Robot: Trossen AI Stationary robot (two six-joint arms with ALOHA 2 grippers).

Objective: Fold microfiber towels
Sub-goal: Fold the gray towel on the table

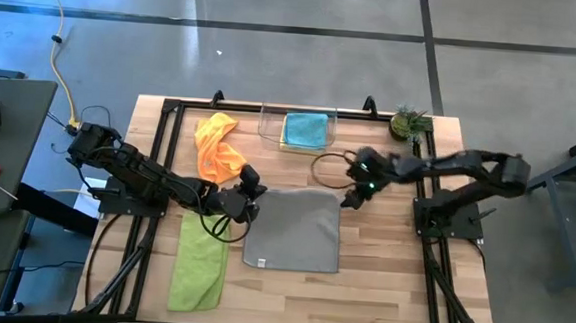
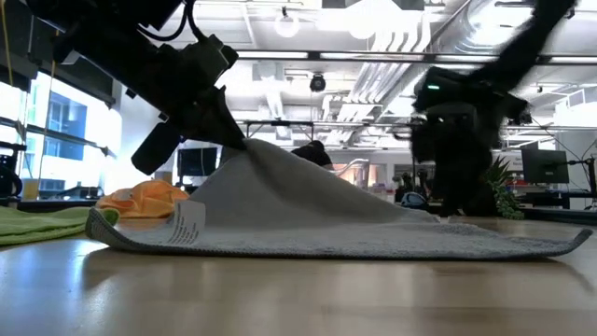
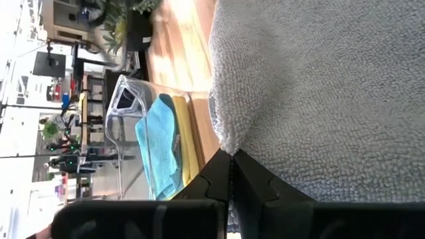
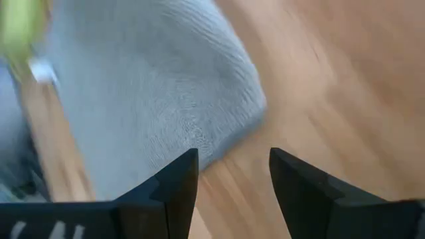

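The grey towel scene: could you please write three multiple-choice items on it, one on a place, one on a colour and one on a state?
1. Where is the teal towel?
A. in the clear bin
B. on the grey towel
C. on the floor

2. What colour is the towel lying near the table's front left corner?
A. orange
B. lime green
C. teal

3. How does the left gripper stand?
A. open above the table
B. shut on a corner of the grey towel
C. shut on the orange towel

Key: 1 A, the high view shows it inside the bin; 2 B, the lime green towel lies there; 3 B, the left wrist view shows the fingers pinching grey cloth, lifted in the low view.
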